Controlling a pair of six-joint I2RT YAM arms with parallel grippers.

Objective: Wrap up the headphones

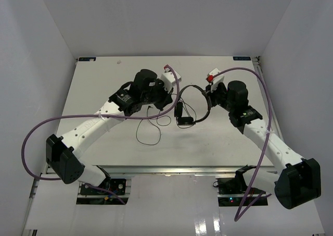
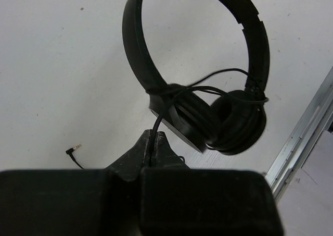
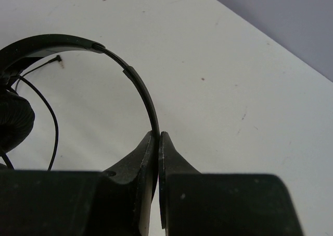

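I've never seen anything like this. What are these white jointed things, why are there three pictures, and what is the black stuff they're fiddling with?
These are two robot arms bolted at the near edge of a white table. The wide picture comes from a camera fixed above and behind them. In it the left arm is on the left and the right arm on the right. The other two pictures come from a small camera on each wrist, looking past that arm's own claw. Between the arms is a pair of black headphones with a thin cord. Its plug lies on the table. The left claw is shut on the cord near the earcups. The right claw is shut on the headband. The purple cables are the robot's own wiring.
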